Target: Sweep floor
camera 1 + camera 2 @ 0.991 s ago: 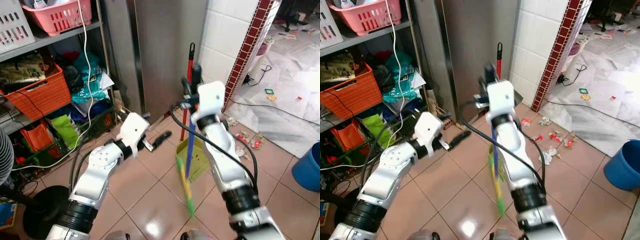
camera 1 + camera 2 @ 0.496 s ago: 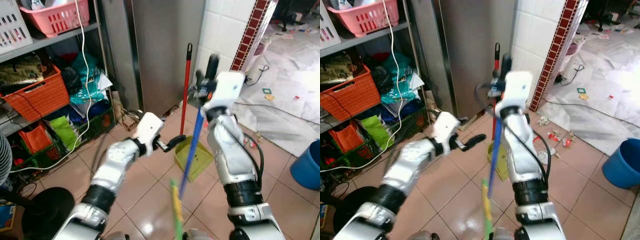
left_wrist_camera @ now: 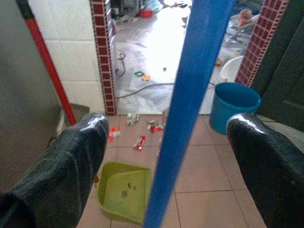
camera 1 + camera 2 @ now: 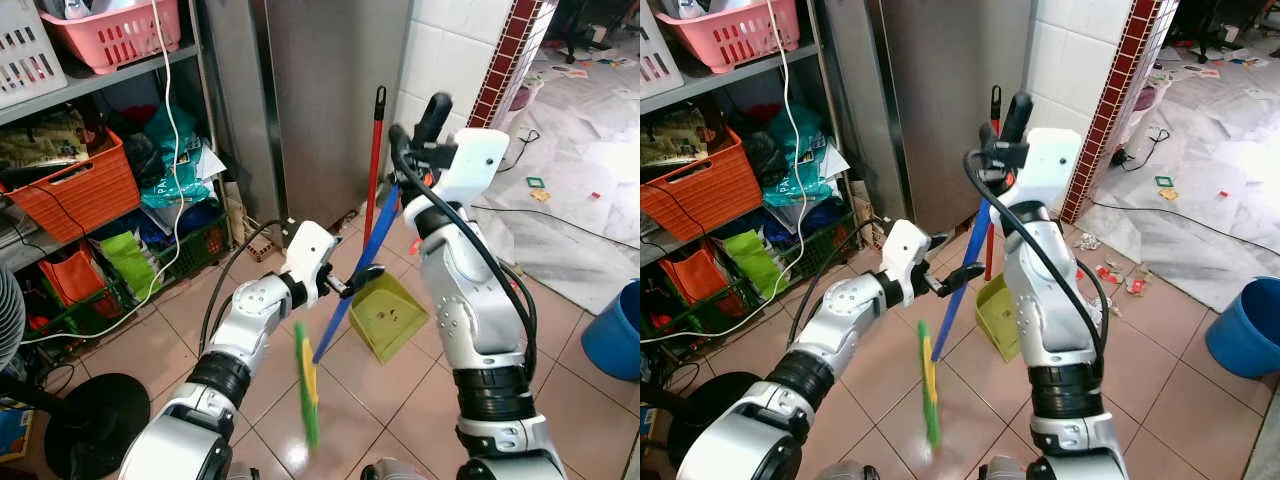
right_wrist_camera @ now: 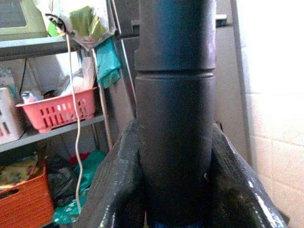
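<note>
right tool [image 4: 1012, 125] gripping broom [image 4: 355, 283], now tilted leftward

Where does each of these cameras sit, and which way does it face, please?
Left eye, right eye: on the head, looking down at both arms, the blue broom, the dustpan and shelves.
Left wrist: between the open left gripper fingers, facing the broom handle, dustpan and bucket.
Right wrist: along the right gripper, shut on the broom's black grip, facing the shelves and pink basket.
Shared: the broom appears in all views; the dustpan in the eye and left wrist views.
</note>
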Robot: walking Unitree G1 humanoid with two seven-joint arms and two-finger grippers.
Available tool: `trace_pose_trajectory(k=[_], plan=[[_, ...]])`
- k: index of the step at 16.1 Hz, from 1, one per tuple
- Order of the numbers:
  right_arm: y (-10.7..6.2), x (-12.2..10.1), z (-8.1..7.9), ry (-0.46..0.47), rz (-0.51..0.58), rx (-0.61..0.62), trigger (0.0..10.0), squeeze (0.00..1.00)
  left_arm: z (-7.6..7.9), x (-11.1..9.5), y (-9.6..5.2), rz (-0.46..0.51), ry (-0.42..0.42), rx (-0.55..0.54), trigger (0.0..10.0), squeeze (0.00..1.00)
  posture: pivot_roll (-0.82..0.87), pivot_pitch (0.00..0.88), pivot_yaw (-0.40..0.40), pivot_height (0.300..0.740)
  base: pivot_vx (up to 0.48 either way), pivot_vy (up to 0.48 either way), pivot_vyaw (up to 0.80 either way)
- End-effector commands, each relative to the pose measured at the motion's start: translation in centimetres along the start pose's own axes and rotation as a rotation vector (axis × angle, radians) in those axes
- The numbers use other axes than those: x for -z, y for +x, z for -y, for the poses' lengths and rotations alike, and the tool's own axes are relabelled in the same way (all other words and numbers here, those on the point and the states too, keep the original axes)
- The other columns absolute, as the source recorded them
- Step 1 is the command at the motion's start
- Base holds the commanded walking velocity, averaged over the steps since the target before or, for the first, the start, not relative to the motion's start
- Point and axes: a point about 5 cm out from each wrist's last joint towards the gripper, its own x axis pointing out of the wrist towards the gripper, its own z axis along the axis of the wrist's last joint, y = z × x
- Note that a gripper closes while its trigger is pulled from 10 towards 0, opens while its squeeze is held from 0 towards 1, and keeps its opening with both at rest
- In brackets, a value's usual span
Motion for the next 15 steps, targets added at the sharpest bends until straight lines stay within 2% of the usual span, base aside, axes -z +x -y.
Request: trace_pose_trajectory(k=[1,2,3,9,12,15], plan=[[-0.1,-1.1,-0.5,0.053,0.043,-0.042,0.0,0.00,-0.3,-0.2,0.1,0.002,0.005,0.009,2.5,0.00,-0.18,0.000,0.014,0.740,0.000,0.000,0.00],[-0.1,-1.1,-0.6,0.060,0.040,-0.052,0.0,0.00,-0.3,-0.2,0.1,0.003,0.007,0.013,2.5,0.00,-0.18,0.000,0.014,0.740,0.000,0.000,0.00],[-0.3,-1.0,-1.0,0.076,0.029,-0.092,0.0,0.00,-0.3,0.0,0.1,-0.004,-0.002,0.039,0.0,0.00,-0.18,0.000,0.017,0.740,0.000,0.000,0.00],[-0.5,-0.9,-1.9,0.101,0.015,-0.195,0.0,0.00,0.5,0.7,0.4,-0.028,-0.043,0.131,0.0,0.00,-0.18,0.000,0.019,0.740,0.000,0.000,0.00],[-0.7,-0.9,-1.9,0.100,0.010,-0.209,0.0,0.00,0.6,0.7,0.4,-0.031,-0.031,0.141,0.0,0.00,-0.18,0.000,0.021,0.740,0.000,0.000,0.00],[-0.9,-0.7,-1.8,0.096,-0.002,-0.223,0.0,0.00,0.0,0.4,0.3,-0.027,-0.012,0.121,0.0,0.00,-0.18,0.000,0.020,0.740,0.000,0.000,0.00]])
